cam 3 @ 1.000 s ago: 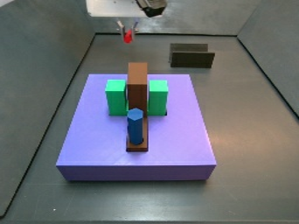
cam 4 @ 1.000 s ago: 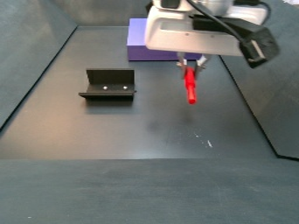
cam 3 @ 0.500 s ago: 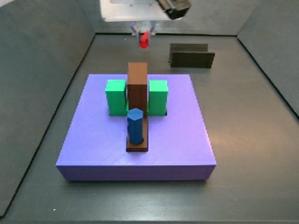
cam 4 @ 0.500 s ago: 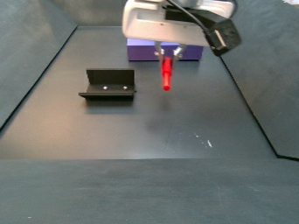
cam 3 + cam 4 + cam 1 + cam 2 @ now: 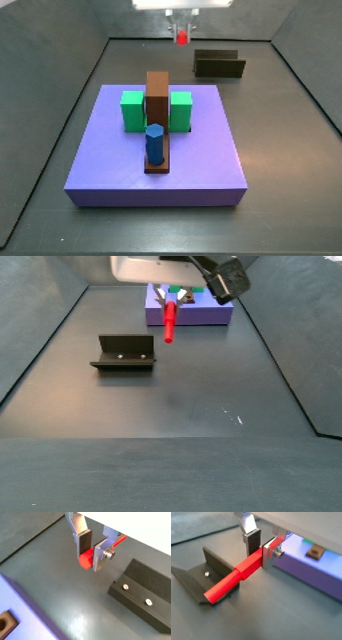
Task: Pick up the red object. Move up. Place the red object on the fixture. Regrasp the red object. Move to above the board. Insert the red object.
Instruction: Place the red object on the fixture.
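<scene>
Presently, item one: fixture, dark bracket standing on the floor left of the claw in a side view, empty. Item two: claw, fingers closed on the red object, which hangs below it clear of the floor, near the board. Step in hand, by judgement: carrying to the fixture. Advised handling: keep height until above the notch, align the peg along it, then lower slowly and release only once seated.

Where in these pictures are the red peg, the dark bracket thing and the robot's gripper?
red object (image 5: 234, 578): a wrist view, on its long side.
fixture (image 5: 123, 353): a side view, on its upright back wall.
gripper (image 5: 89, 551): a wrist view, between the fingertips, shut on the red object.
</scene>
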Robot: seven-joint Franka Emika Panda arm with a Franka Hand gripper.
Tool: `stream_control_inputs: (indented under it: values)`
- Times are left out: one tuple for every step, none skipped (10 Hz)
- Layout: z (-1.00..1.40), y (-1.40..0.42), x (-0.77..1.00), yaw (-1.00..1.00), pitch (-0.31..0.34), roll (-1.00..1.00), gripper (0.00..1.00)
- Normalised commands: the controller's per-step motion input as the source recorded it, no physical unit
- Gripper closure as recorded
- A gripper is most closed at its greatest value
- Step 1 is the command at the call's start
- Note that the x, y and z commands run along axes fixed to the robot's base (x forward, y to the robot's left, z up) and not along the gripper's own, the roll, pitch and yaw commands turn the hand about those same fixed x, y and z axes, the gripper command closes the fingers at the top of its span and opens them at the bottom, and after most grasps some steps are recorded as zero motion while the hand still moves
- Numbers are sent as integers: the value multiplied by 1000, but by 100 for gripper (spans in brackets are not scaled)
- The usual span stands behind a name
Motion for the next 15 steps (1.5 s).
stream_control_inputs:
  values:
    - [260, -57, 840, 0, 103, -849, 100]
    - [251, -46, 843, 0, 74, -837, 100]
    - [254, -37, 834, 0, 77, -834, 100]
    - [223, -49, 846, 0, 31, -771, 100]
    - [0, 0, 954, 0, 0, -569, 100]
    - [-109, 0, 1000, 0, -86, -460, 100]
    - [-217, 0, 1000, 0, -146, -320, 100]
    - [-260, 3, 1000, 0, -166, -254, 100]
    - [-140, 117, 1000, 69, -46, -137, 100]
    - [-149, 206, 806, 286, 0, -63, 100]
    - [-229, 249, 754, 300, 0, -114, 100]
    - [-286, 286, 680, 303, -6, -206, 100]
    - [-163, 180, 423, 220, 0, -503, 100]
    - [-9, 111, 320, 191, 0, -726, 100]
    - [0, 57, 277, 151, 0, -871, 100]
